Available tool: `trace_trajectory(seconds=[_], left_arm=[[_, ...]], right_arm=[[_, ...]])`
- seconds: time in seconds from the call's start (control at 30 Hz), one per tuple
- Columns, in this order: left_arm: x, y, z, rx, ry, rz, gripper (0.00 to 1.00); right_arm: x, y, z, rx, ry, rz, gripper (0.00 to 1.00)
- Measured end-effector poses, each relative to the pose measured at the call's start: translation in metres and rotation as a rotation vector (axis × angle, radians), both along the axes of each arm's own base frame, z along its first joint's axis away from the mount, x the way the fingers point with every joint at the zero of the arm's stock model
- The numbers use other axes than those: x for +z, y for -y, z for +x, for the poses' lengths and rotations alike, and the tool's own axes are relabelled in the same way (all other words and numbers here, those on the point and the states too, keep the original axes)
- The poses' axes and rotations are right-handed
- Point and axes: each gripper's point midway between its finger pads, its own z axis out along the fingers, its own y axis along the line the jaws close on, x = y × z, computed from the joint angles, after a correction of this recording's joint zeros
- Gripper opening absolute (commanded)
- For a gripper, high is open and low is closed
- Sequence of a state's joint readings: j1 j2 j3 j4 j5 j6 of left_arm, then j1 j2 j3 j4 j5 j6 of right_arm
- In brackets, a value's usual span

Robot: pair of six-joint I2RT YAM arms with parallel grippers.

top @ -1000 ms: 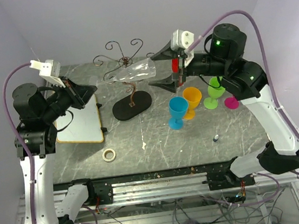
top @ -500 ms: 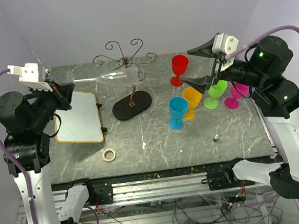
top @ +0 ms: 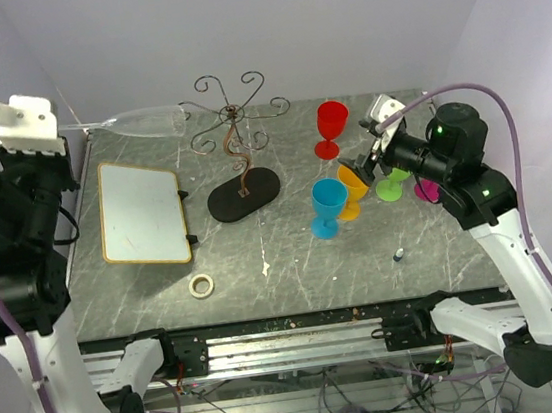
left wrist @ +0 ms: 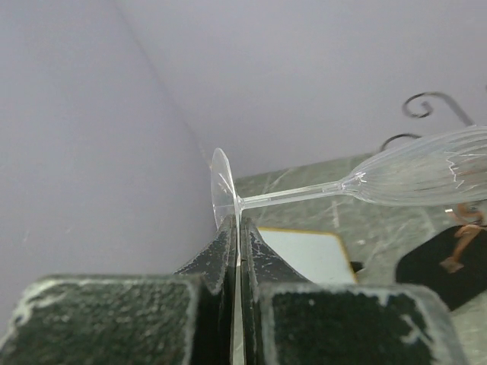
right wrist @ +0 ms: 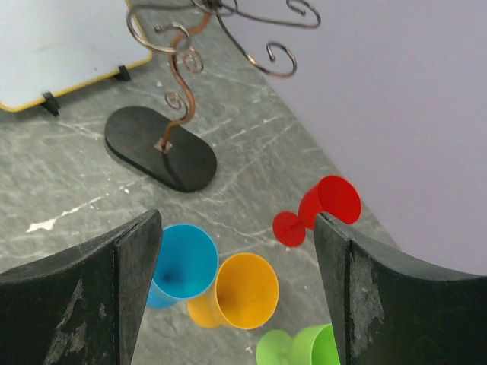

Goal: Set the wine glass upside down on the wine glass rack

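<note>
Over grey table (top: 293, 265): left claw (left wrist: 237, 228) tight on wine glass (left wrist: 426, 171) foot, right claw (right wrist: 237, 220) wide apart.

Wine glass (top: 150, 120) drawn left (from rack (top: 244, 192))

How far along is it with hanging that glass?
Done: the left gripper is shut on the foot of the wine glass, holding it sideways in the air. Left: turning it upside down and hanging it on the wine glass rack, which holds no glass yet.
</note>
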State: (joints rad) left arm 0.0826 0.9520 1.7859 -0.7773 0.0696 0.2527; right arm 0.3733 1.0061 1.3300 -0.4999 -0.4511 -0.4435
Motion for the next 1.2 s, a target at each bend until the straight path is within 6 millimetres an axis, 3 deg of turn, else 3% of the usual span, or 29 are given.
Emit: trace_trajectory(seconds=[0.1, 0.3, 0.53, 0.6, 0.77, 1.03, 1.2], left_arm=[[-0.009, -0.014, 0.014, 0.06, -0.066, 0.066, 0.07], [-0.05, -0.037, 0.052, 0.128, -0.253, 0.194, 0.07], [-0.089, -0.047, 0.082, 0.134, -0.401, 0.35, 0.07], [-0.1, -0.039, 0.087, 0.106, -0.429, 0.406, 0.07], [-0.132, 0.015, 0.105, -0.077, -0.472, 0.615, 0.07], [-0.142, 0.087, 0.121, -0.268, -0.402, 0.899, 0.07], [-0.152, 0.115, 0.127, -0.334, -0.364, 1.05, 0.07]], right_arm=[[-0.019, 0.011, 0.006, -0.038, -0.016, -0.016, 0.8], [-0.057, 0.032, 0.011, -0.084, -0.068, -0.03, 0.79], [-0.085, 0.031, 0.01, -0.062, -0.112, -0.042, 0.78], [-0.088, 0.031, 0.01, -0.053, -0.116, -0.039, 0.78], [-0.097, 0.029, 0.012, -0.032, -0.139, -0.034, 0.77], [-0.109, 0.042, 0.019, -0.042, -0.181, -0.016, 0.77], [-0.12, 0.048, 0.021, -0.041, -0.215, -0.003, 0.77]])
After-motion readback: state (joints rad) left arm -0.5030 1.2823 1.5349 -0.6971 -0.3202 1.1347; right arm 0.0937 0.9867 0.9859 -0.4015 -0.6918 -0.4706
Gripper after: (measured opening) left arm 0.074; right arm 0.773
